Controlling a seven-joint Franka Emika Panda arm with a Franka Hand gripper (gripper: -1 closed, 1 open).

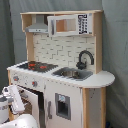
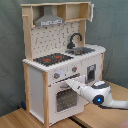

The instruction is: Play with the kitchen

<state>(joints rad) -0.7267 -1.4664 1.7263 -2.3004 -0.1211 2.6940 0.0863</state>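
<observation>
White tip: the white robot arm's gripper (image 2: 70, 82) reaches to the top edge of the oven door in the second exterior view, just under the knob panel; I cannot tell how it is set or whether it grips anything.
Likely reason: that spot is where such a door would be pulled, so I judge the arm is working the oven.
Arm: in the second exterior view the white arm (image 2: 92, 92) with its blue-lit joint runs from 4 o'clock of the frame up toward the door; in the first exterior view its white links sit at 8 o'clock, beside the oven.
Oven door: the white door with a clear window (image 2: 63, 98) looks slightly ajar in the first exterior view, though I am not certain.
Task's thing: the tall white and light-wood toy kitchen (image 1: 60, 75) stands upright in mid-frame on a wooden floor (image 2: 20, 120).
Stovetop: black with red rings (image 2: 52, 58), above the door.
Sink and faucet: grey basin (image 1: 72, 73) with a black curved faucet (image 1: 85, 57), at 3 o'clock of the stove in the first exterior view.
Upper shelf: grey hood (image 1: 38, 26) at 12 o'clock over the stove.
</observation>
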